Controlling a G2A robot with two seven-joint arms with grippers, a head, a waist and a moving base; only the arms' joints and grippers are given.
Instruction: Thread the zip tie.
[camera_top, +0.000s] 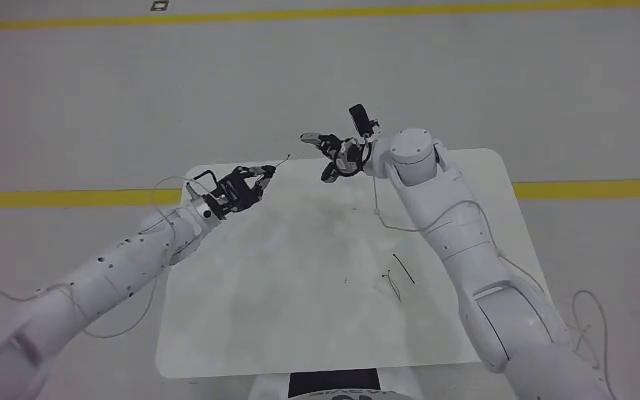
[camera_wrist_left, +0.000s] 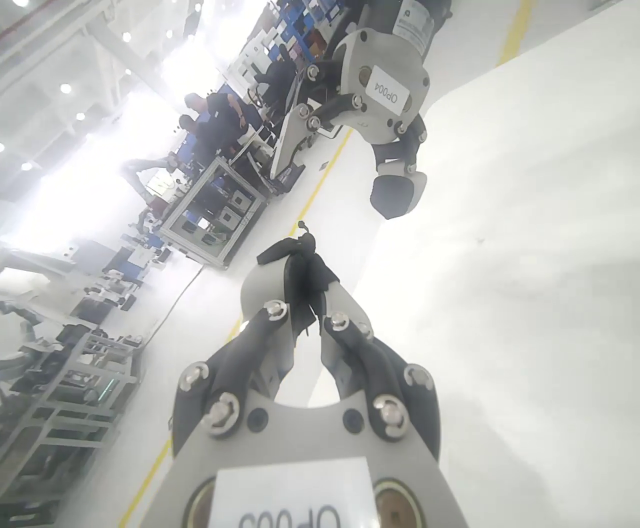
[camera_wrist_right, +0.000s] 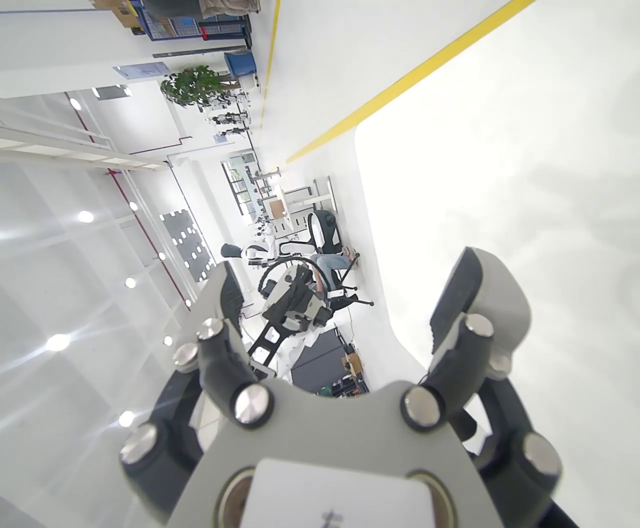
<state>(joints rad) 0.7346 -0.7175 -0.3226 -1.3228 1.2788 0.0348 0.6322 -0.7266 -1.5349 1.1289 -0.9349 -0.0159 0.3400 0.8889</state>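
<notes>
Top view: your left gripper (camera_top: 265, 174) hangs over the far left edge of the table (camera_top: 300, 300), pinched tight on the zip tie (camera_top: 281, 163). The tie's free end points right, toward the right gripper (camera_top: 320, 157), which is spread wide and holds nothing. Loose ties (camera_top: 402, 270) lie on the table's right side.
Left wrist view: pads (camera_wrist_left: 295, 280) pressed together on the tie, its tip poking out beyond them.
Right wrist view: fingers (camera_wrist_right: 475, 280) far apart, a bare gap between.

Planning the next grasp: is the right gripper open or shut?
Open: the right gripper has its fingers standing wide apart in its wrist view, with nothing held between them.
</notes>
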